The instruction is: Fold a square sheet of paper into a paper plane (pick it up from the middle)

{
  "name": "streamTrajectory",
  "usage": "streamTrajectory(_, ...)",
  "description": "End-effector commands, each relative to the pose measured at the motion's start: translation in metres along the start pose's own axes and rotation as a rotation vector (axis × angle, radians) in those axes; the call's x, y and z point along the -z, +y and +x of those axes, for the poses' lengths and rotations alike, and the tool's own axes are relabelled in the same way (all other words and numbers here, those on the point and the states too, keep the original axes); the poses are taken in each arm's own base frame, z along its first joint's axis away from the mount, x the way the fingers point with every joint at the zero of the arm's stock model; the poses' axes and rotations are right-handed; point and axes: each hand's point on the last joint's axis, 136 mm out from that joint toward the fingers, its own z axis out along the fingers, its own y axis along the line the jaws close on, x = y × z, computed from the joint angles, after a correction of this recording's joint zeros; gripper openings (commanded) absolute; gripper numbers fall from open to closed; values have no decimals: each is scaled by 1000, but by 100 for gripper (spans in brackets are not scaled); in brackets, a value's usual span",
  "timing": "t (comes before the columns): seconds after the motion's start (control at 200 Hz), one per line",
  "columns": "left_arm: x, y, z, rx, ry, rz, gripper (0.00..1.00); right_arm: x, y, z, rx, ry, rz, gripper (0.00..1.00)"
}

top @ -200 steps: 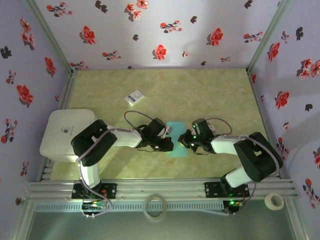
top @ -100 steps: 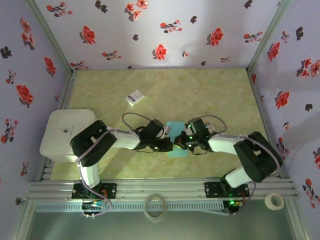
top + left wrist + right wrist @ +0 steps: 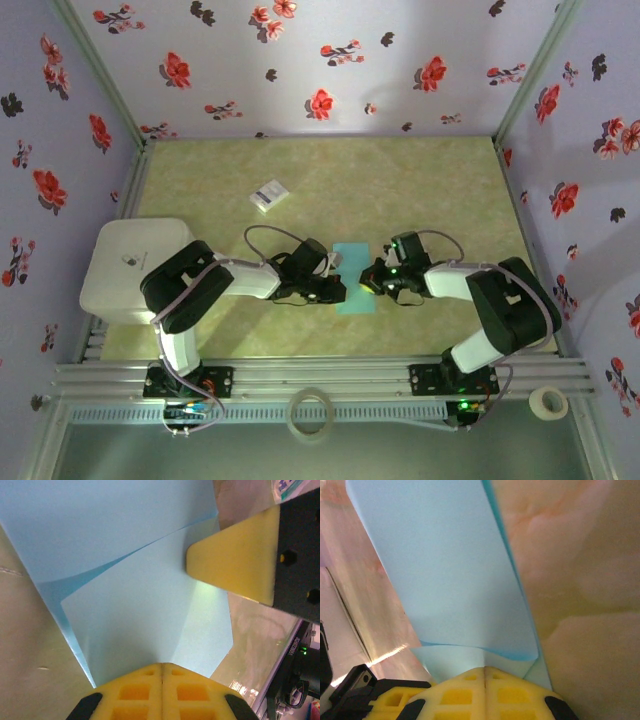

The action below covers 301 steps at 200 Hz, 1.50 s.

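One square sheet of paper [image 3: 354,262] is lying near the middle of the table [image 3: 440,190], a bit toward the near edge. It is already partly folded, so it is looking longer from near to far than from left to right.

It is sitting right between the two grippers. The left gripper [image 3: 338,290] is touching its left side and the right gripper [image 3: 368,284] is touching its right side, so both are just as close. Each one is squeezing its yellow fingers together. I am seeing paper between them, and the tips seem to be pinching the sheet.

I think the next push is going to run along that long fold.

One small card [image 3: 269,194] is lying far off to the left, one white box [image 3: 135,265] is sitting at the left, and two tape rolls [image 3: 310,412] are resting on the near rail.
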Motion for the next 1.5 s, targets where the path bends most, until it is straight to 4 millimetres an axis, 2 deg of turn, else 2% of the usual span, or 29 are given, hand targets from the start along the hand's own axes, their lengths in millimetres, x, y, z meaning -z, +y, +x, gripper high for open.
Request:
streamTrajectory(0.0,-7,43,32,76,100,-145,0,2,-18,-12,-21,-36,49,3)
streamTrajectory(0.21,-7,44,33,81,99,-147,0,11,-29,-30,-63,-96,72,3)
streamTrajectory(0.36,-6,44,32,81,95,-147,0,19,-27,-43,-85,-135,60,3)
streamTrajectory(0.62,-5,41,30,75,92,-142,0,37,2,-54,-46,-181,-9,3)
streamTrajectory(0.745,-5,38,28,73,87,-136,0,42,19,-42,10,-177,-39,5)
streamTrajectory(0.91,-5,35,25,64,84,-132,0,19,30,-10,65,-48,-51,4)
streamTrajectory(0.99,-5,32,22,65,78,-126,0,8,24,-1,60,-10,-30,3)
streamTrajectory(1.055,-4,28,19,62,71,-119,0,2,12,2,38,4,2,0)
streamTrajectory(1.23,-1,14,12,48,62,-85,0,-5,-21,4,-2,7,115,0)
streamTrajectory(1.5,12,-35,-16,-15,24,13,0,-4,-27,4,-21,-10,138,0)
